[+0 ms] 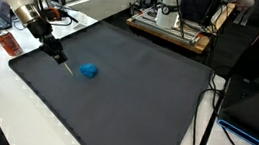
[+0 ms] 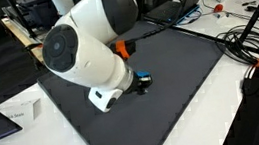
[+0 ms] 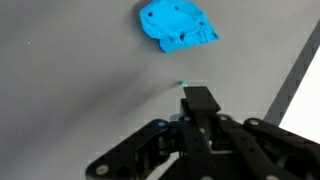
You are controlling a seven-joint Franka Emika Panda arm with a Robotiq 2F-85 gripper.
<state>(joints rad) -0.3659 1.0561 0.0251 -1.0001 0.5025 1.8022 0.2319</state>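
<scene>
Pincer: gripper [image 3: 200, 118] closed narrowly on a slim pale tool [image 3: 200, 100], which juts forward past the fingertips; nothing else is in its hold.
Blue piece: small, lumpy blue piece [image 3: 180, 27] lies alone on the dark mat [image 1: 135, 104], well inside its borders, seen in one exterior view [image 2: 143, 81].
Contact: wrist view shows a strip of bare mat between the tool's tip and the blue piece; near, not touching.
Progress: by these pictures, the tool is gripped and the approach is made, the tip low and slanted toward the piece in an exterior view [image 1: 65, 64]. Meeting the piece appears not yet done.
Arm: white arm [image 2: 85, 43] fills an exterior view and hides the pincer there; only a blue part of the pincer peeks out beside it.
Near edge: wrist view shows the mat's border and the pale table [image 3: 305, 70] just to the right of the pincer.
Far edge: wooden rack [image 1: 170, 30] loaded with equipment stands along the mat's far side, well apart from the piece.
Side edges: cables [image 1: 209, 103] trail off one side of the mat; a red-orange object [image 1: 10, 43] sits by the arm's base on the other.
Open room: bare mat spreads broadly around the piece on every side, widest toward the cables.
</scene>
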